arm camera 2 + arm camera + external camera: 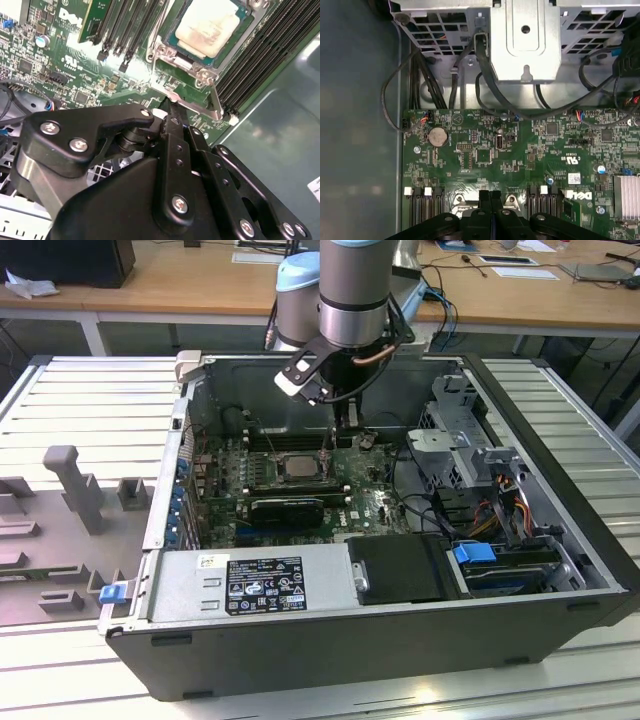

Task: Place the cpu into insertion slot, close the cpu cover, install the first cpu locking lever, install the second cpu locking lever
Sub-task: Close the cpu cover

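Evidently your cpu [205, 25] is seated, cover [200, 75] down; pincer [172, 106] closed at a lever [216, 102], latching unconfirmed.

Along the back of the exterior view, a long light-brown wooden desk [170, 292] on white metal legs [92, 337], with dark shadow [40, 338] beneath. Carries, at the exterior view's left, a black box-shaped unit [75, 260] with a crumpled white paper [22, 284] just beside it; toward the exterior view's right, flat white sheets [525, 272] and loose black cables [452, 300]. In front, a broad silvery ribbed metal work table [95, 405]. Bears grey plastic blocks and posts [72, 485] at the exterior view's left. Even, soft light throughout, with a pale sheen along the metal ribs
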`<state>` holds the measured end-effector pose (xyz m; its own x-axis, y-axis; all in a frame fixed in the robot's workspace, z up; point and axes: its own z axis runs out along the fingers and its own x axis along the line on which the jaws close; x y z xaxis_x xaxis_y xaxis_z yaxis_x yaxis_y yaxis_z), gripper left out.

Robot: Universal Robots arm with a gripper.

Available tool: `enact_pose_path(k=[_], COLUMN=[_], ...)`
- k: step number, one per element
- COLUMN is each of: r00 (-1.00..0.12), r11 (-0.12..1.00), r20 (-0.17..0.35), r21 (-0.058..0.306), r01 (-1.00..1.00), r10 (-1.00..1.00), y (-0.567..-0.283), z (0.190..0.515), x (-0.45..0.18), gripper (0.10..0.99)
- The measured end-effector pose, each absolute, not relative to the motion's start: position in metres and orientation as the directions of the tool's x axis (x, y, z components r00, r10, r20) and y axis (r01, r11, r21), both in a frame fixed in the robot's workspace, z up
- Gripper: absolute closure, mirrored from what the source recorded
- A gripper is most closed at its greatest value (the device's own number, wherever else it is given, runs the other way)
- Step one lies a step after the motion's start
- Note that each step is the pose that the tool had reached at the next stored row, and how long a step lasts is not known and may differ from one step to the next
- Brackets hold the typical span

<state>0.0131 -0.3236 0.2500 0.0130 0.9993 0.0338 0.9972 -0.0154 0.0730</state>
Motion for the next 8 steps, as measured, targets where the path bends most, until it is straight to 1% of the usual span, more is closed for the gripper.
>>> enact_pose_path(k=[8], r00=[0.013], r11=[-0.016], r20=[0.034], r21=[0.073], r01=[0.997], r10=[0.999], y=[-0.324], z=[0.25], x=[-0.004], gripper=[0.98])
